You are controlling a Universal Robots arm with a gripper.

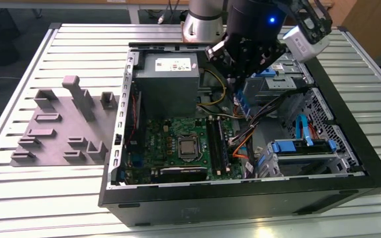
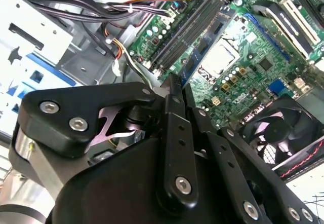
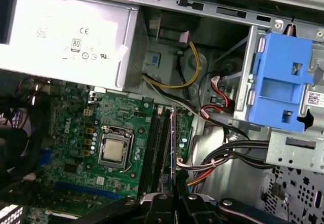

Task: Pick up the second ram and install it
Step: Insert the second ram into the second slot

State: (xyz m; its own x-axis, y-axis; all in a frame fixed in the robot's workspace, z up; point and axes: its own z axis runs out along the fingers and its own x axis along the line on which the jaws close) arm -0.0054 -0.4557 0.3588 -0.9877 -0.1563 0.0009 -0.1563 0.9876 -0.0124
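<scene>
Gripper (image 3: 174,197) clamped on the second ram (image 3: 173,143) above motherboard slots (image 3: 151,148), cables (image 3: 228,150) beside.

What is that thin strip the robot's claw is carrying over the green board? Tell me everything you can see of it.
That is the memory stick: a thin, long, narrow board, seen almost edge-on in the first wrist view, dark with a bluish face. The gripper is shut on it and nothing else seems to touch it. It hangs over the green board, parallel to the long black slots, and looks raised above them, not seated.
</scene>
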